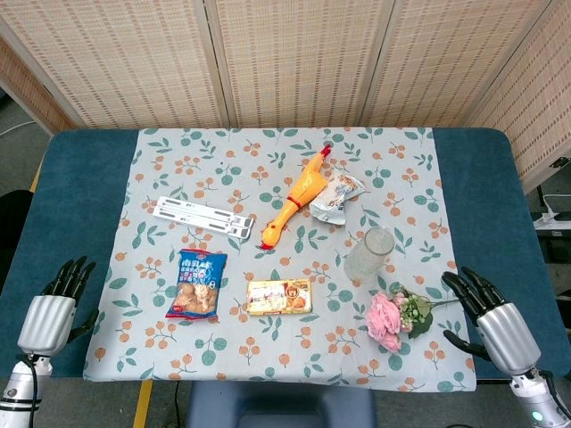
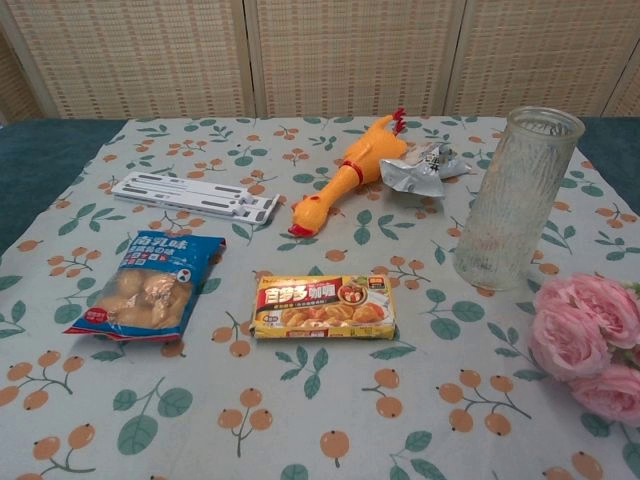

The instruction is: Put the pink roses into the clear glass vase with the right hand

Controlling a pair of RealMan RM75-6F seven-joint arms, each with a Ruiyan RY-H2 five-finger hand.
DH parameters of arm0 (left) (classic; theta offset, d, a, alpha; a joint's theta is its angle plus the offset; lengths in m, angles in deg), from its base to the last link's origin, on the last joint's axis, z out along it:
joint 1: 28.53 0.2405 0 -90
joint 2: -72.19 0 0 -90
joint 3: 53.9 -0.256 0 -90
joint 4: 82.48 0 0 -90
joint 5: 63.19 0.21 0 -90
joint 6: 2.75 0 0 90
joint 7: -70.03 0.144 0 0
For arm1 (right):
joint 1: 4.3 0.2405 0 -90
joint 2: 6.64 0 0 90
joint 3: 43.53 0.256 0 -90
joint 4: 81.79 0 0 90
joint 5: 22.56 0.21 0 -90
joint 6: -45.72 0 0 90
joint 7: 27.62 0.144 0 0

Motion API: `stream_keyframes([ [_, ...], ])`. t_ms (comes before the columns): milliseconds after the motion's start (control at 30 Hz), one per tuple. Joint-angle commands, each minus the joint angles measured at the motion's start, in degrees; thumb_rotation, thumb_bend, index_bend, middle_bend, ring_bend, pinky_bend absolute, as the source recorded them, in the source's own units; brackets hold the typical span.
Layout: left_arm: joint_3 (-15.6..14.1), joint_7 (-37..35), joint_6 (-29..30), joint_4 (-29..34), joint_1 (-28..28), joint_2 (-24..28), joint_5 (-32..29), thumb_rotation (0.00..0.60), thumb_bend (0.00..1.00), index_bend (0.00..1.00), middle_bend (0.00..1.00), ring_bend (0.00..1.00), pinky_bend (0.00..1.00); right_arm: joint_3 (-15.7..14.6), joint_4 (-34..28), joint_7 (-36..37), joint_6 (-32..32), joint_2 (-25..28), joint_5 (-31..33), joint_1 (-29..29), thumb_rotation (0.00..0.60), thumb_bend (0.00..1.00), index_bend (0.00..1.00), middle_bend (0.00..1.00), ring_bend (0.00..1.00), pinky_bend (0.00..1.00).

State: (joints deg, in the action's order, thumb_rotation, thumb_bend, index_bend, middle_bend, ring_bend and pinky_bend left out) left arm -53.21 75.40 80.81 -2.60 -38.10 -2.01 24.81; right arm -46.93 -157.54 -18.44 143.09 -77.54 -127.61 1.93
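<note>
The pink roses (image 1: 387, 316) lie on the floral cloth near its front right, their stem pointing right; the chest view shows the blooms (image 2: 590, 340) at its right edge. Just behind them the clear glass vase (image 1: 369, 255) stands upright and empty, also in the chest view (image 2: 515, 198). My right hand (image 1: 492, 315) hovers open above the blue table edge, a short way right of the roses, fingers spread and holding nothing. At the table's front left corner my left hand (image 1: 55, 308) is open too, far from everything.
A yellow rubber chicken (image 1: 296, 198) and a foil packet (image 1: 336, 196) lie behind the vase. A boxed snack (image 1: 279, 297), a blue snack bag (image 1: 197, 285) and a white flat bracket (image 1: 202, 216) occupy the centre and left of the cloth (image 1: 178, 152).
</note>
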Motion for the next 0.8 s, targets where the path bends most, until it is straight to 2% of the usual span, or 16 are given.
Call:
stream_keyframes([
  [33,0.19,0.17,0.52,0.32,0.21,0.17,-0.02,0.600,0.34,0.01,0.00,0.01,0.34,-2.09,-0.82,-3.80,-5.33,2.86,-1.41,1.43,0.600,0.03,0.00,0.66,0.71,0.79],
  [100,0.45,0.48,1.22,0.44,0.40,0.10,0.08,0.600,0.34,0.01,0.00,0.01,0.34,-3.12,-3.45,-6.10,-9.92,5.48,-1.42,2.95,0.600,0.00,0.00,0.74,0.79,0.88],
  [233,0.62,1.01,0.67,0.45,0.36,-0.14,-0.49,0.600,0.34,0.01,0.00,0.01,0.34,-2.97,-9.95,-11.85,-18.64,9.36,1.90,5.65,0.600,0.00,0.00,0.78,0.84,0.93],
  [400,0.66,1.55,0.47,0.61,0.31,-0.23,-0.49,0.600,0.34,0.01,0.00,0.01,0.34,-1.96,-16.42,-14.02,-31.47,11.75,9.21,10.17,0.600,0.00,0.00,0.80,0.86,0.96],
  [600,0.72,1.27,0.64,0.65,0.42,-0.12,-0.39,0.600,0.34,0.01,0.00,0.01,0.34,-0.14,-17.46,-14.93,-45.07,9.18,17.97,15.72,0.600,0.00,0.01,0.81,0.87,0.96],
  [800,0.62,0.97,0.48,0.59,0.42,-0.07,-0.21,0.600,0.34,0.02,0.00,0.01,0.34,0.78,-15.98,-15.36,-52.21,4.87,21.95,19.49,0.600,0.00,0.03,0.81,0.87,0.96],
])
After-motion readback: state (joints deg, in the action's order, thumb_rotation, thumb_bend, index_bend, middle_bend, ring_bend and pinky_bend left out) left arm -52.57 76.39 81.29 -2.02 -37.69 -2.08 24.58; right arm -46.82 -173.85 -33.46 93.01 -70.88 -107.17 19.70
